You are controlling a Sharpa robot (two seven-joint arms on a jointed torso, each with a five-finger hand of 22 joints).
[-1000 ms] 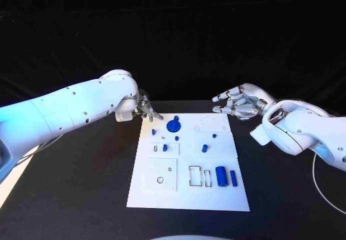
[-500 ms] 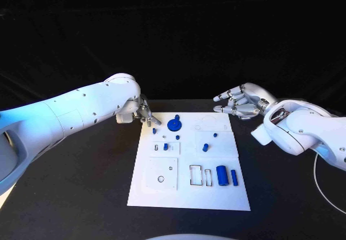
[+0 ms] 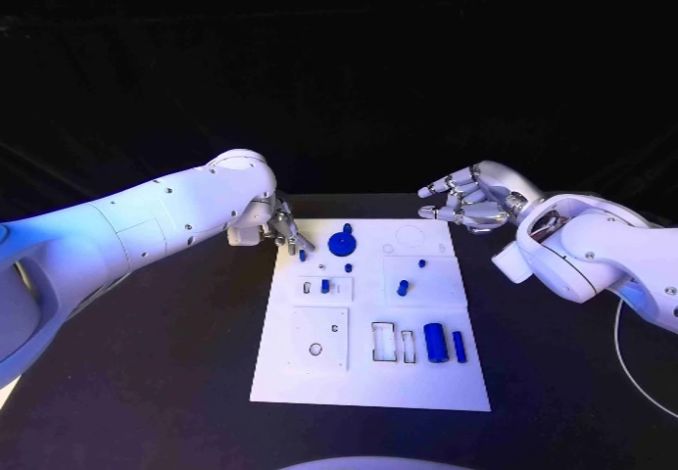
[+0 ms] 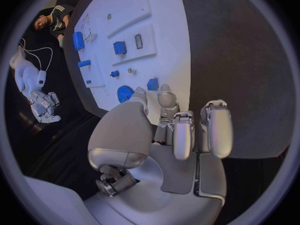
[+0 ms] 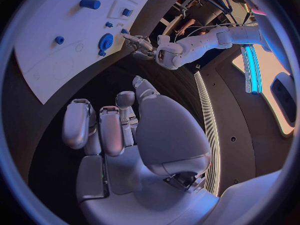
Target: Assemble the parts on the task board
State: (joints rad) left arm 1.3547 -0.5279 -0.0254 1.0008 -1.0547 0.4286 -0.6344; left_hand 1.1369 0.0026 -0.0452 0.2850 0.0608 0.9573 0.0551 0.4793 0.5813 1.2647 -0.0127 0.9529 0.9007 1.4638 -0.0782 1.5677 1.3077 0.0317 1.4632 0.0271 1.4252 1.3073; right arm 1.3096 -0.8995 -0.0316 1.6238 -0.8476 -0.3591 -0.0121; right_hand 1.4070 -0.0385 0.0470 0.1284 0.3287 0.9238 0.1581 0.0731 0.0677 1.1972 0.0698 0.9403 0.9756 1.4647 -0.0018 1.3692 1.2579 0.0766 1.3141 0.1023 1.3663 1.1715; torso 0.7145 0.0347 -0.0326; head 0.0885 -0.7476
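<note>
Centrally on the black bench (image 3: 156, 372) lies the white task board (image 3: 370, 387), carrying blue parts: a gear-like piece (image 3: 341, 244) at its far left, small pegs mid-board, and two cylinders (image 3: 435, 343) lying beside rectangular slots near its right edge. No writing on it can be read. Left hand (image 3: 283, 227) hovers at the board's far-left corner, fingers slightly curled and holding nothing, while right hand (image 3: 466, 204) hangs off the far-right corner, fingers parted, empty.
</note>
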